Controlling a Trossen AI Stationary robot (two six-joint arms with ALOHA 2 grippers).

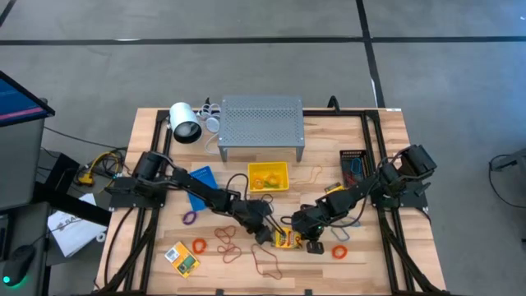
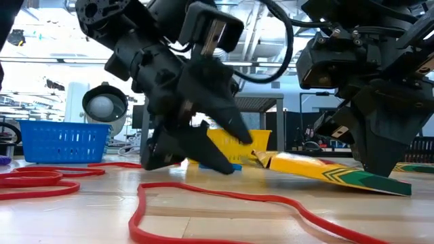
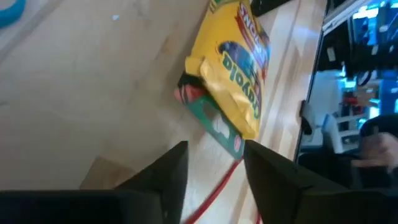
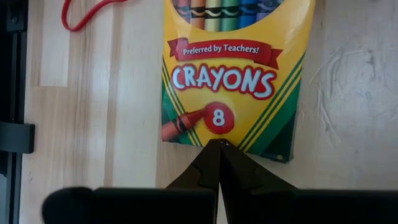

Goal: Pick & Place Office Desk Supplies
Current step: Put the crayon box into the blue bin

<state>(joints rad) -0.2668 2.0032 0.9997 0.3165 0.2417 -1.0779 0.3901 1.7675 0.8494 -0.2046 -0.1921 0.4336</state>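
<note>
Crayola crayon box [image 4: 233,74] tilted, one end off the table, left gripper [image 3: 214,168] parted, empty beside it, right gripper [image 4: 219,163] closed at its bottom edge, holding it

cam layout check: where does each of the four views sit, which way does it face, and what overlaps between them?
High: overhead, straight down on the table; both arms meet at the crayon box near the front edge.
Low: table height, level across into the room; both arms come down over the crayon box.
Left wrist: looks past the open left gripper at the crayon box.
Right wrist: looks down past the shut right gripper, tips at the box's edge.
Shared: all four show that crayon box.
</note>
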